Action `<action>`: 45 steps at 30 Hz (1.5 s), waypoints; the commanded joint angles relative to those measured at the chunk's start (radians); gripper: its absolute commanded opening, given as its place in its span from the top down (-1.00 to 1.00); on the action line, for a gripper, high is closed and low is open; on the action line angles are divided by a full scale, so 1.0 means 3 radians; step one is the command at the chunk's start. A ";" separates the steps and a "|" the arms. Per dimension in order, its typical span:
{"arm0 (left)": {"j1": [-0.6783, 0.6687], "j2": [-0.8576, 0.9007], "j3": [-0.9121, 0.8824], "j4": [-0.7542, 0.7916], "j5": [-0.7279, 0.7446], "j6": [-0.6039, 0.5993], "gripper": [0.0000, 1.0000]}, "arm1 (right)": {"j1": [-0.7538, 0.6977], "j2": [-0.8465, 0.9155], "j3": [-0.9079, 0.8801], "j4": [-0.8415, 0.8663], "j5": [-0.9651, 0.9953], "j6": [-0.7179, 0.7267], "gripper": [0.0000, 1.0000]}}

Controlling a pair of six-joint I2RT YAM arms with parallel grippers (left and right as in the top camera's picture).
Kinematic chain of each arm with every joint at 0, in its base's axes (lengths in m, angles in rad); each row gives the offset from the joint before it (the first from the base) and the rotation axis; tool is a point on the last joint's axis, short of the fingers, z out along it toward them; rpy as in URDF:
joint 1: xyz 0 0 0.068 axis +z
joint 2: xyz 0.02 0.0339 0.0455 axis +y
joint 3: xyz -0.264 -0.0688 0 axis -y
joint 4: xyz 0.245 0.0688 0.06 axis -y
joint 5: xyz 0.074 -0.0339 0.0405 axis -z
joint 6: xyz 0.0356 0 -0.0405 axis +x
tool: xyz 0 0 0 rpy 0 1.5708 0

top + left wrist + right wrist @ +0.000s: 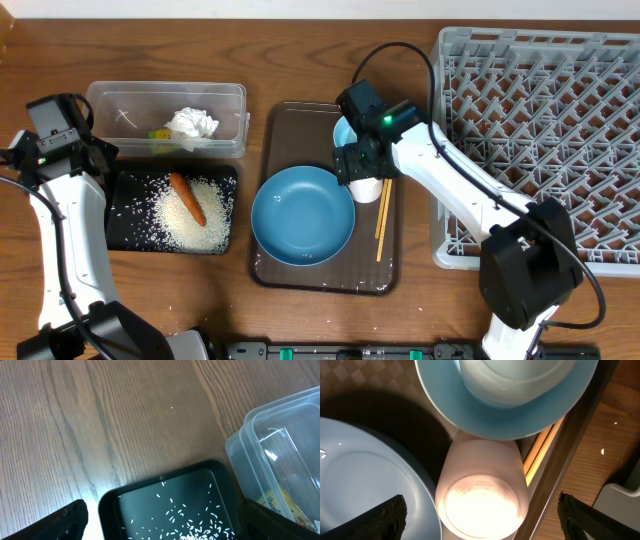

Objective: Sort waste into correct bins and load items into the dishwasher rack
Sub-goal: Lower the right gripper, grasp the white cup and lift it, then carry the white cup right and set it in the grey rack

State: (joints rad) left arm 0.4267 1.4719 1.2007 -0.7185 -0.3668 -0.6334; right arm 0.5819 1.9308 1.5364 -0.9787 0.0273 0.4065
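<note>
White cup (482, 490) on brown tray (300, 125), directly between fingers of right claw (481, 505). Right claw wide open, straddles cup, fingers clear of it, holds nothing. Light-blue bowl (505, 400) just ahead of claw. Blue dish (365, 485) beside one finger, chopsticks (540, 457) toward other. Left claw (162, 510) wide open, empty, over corner of black tray (150, 495) with rice (200, 527). Clear tub (280, 445) beside one finger.

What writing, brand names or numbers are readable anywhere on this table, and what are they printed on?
No text here can be read.
On the small yellow-green wrapper inside the clear plastic rectangular tub: some print, too blurred to read.
On the base of the small white cup: a faint mark, washed out by glare, unreadable.
</note>
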 commanded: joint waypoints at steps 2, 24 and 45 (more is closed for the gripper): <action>0.0014 -0.0006 0.0000 -0.0010 -0.0062 -0.0062 -0.93 | -0.0003 0.0179 0.0037 0.0036 0.0058 0.0041 -0.88; 0.0014 -0.0006 0.0000 -0.0010 -0.0061 -0.0062 -0.93 | -0.0003 0.0156 0.0043 0.0056 0.0028 0.0090 -0.23; 0.0014 -0.0006 0.0000 -0.0010 -0.0061 -0.0062 -0.93 | -0.0980 -0.1100 0.0050 0.0086 -0.0018 -0.0140 -0.12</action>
State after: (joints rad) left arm 0.4267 1.4719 1.2007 -0.7185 -0.3668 -0.6334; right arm 0.3706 1.6638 1.5364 -0.9470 0.0154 0.4122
